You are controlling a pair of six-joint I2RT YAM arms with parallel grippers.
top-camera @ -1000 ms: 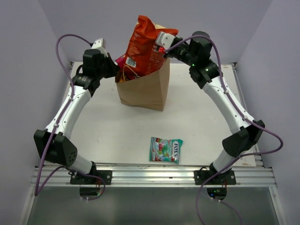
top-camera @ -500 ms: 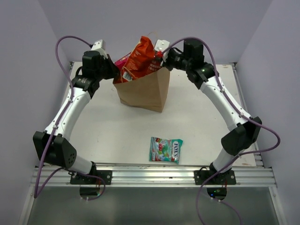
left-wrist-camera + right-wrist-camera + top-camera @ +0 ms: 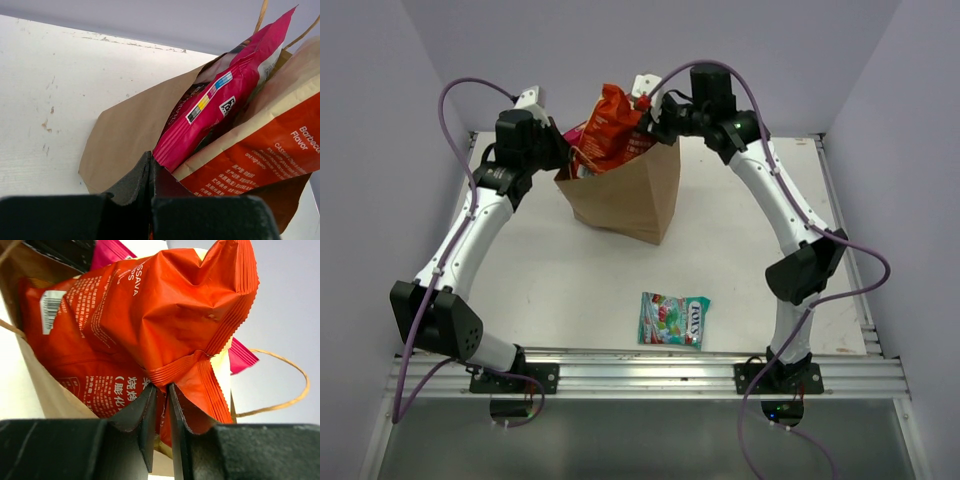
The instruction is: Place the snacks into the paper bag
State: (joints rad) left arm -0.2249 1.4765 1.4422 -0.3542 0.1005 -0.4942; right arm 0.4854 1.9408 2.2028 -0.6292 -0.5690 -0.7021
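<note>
– Packet nearest the arm bases: the small teal candy packet [image 3: 673, 320] lies flat on the white table [image 3: 540, 270], close to the front edge. It sits between the two bases, a little toward the right one, and its long axis runs left to right.

– And where must it go?

– Farther back, well apart from it. The upright brown kraft paper bag [image 3: 630, 195] stands past mid-table, mouth up, leaning toward the left arm. The crinkled red-orange chip bag [image 3: 610, 130] pokes out of the mouth, and the glossy magenta bag [image 3: 220, 105] sits beside it on the left.

– Which arm looks free for it?

– Probably the right. The left gripper [image 3: 151, 159] has its fingers pressed together on the paper bag's left rim, seemingly pinching it to hold the mouth open. The right gripper [image 3: 162, 390] sits at the far right of the mouth. Its fingers stand a slit apart with the chip bag's crimped top seam between them. Whether they bite on it cannot be told.

– So what does the coming move turn on?

– Direction. From the right gripper the teal packet lies back toward the robot and down at table level, with the paper bag in between. The right arm would likely have to lift clear of the mouth, swing back, and close across the packet's short width.
</note>
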